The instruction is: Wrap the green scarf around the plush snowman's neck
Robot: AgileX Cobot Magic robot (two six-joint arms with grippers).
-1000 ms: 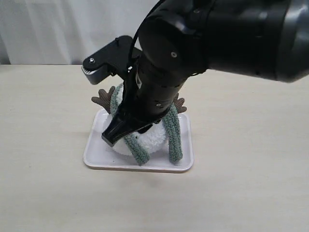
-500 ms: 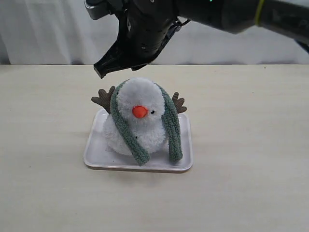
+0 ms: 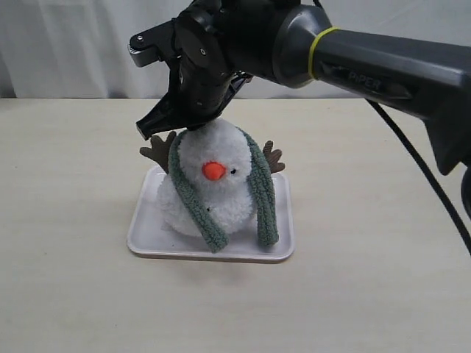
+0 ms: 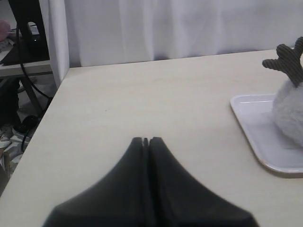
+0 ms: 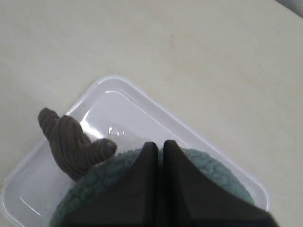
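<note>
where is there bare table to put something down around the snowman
Bare table runs wide left of the white tray, right of it out to the edge of view, and along the front. The tray is crowded: the snowman and green scarf fill most of it, and the right fingers, shut, are at the top of its head.

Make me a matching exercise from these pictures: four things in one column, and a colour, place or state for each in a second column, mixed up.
Column one:
1. scarf
2. tray
3. nose
4. right gripper

Column two:
a. orange
b. white, under the snowman
c. shut, above the snowman
d. green, hanging down both sides

Pairs: 1-d, 2-b, 3-a, 4-c.
</note>
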